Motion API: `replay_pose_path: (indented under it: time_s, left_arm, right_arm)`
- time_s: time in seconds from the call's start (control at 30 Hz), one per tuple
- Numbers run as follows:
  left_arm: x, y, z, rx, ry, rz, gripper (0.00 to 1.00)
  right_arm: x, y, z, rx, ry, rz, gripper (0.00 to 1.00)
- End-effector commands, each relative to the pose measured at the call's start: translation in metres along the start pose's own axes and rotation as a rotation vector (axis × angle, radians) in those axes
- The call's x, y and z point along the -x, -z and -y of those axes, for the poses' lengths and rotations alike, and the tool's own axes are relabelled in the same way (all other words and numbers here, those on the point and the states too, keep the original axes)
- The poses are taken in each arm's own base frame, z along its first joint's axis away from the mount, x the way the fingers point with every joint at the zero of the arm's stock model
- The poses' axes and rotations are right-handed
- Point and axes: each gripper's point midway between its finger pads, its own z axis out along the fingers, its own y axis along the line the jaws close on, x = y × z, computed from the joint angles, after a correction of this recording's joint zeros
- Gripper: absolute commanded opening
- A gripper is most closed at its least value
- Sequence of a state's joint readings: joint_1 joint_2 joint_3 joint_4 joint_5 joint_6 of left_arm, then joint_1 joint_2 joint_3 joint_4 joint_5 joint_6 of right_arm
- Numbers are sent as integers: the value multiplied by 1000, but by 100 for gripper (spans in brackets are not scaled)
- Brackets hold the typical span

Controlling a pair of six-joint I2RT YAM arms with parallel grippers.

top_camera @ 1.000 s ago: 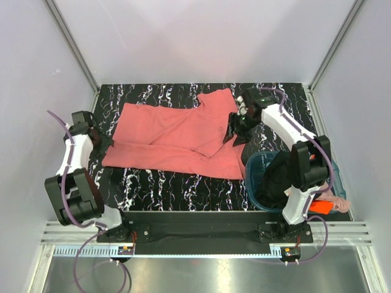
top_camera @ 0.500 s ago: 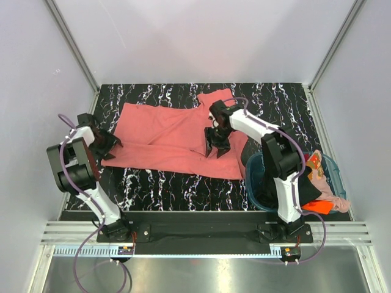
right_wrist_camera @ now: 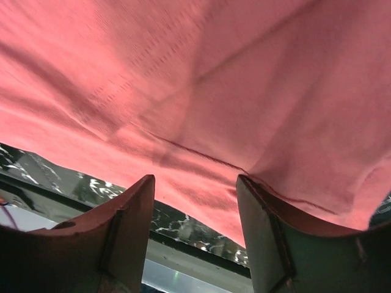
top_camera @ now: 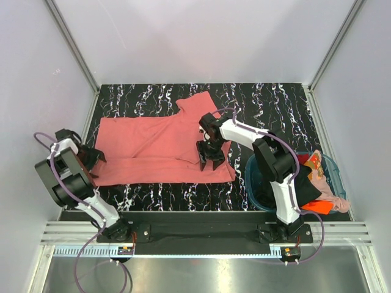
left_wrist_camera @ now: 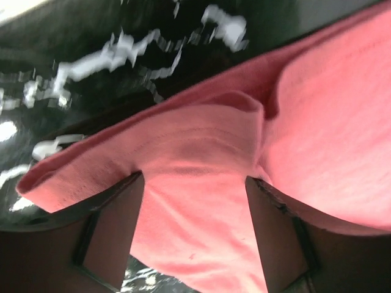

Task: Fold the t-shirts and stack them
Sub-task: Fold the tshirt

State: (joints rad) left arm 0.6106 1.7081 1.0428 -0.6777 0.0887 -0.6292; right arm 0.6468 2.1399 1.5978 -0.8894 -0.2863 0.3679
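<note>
The salmon-red t-shirt [top_camera: 153, 146] lay flat over the left and middle of the bench [top_camera: 275, 104], one sleeve pointing toward the far edge and its hem at the left end. Your left gripper [top_camera: 91, 157] sat at the shirt's left end, beside the bench's left edge; the wrist view showed its jaws apart with a doubled fold of the cloth's edge between them, not visibly pinched. Your right gripper [top_camera: 211, 162] was low over the shirt's right end, jaws also parted, with cloth stretched beneath them and nothing held. At the near right corner, the teal basket [top_camera: 250, 177] held the other t-shirts [top_camera: 321, 198], a dark one with orange and pale pink showing. This looked like a straightening step, with the near side already folded in. The next move probably called for both grippers to close on the edges under them and carry one side over the middle evenly, without bunching the cloth.
</note>
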Motion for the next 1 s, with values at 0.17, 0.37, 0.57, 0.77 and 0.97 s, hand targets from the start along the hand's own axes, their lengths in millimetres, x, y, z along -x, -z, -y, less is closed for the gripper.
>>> replay_pose_path:
  time_s: [0.17,0.37,0.57,0.77,0.97]
  left_arm:
    - [5,66,29,-125,-170,231,78]
    - [25,119,57,-300,-226,434,73]
    - [47,137,120,-498,-403,672,58]
    - [61,72,169,-537,-496,544,32]
    - [80,42,209,-566,-512,488,27]
  right_arm:
    - [-4,46,4,-27,107,97,65]
    - [-9,52,6,-11,150,141,66]
    - [-6,49,-7,70,113,128,63]
    - [9,47,0,73,79,163,45]
    - [83,77,4,110,-22,350,45]
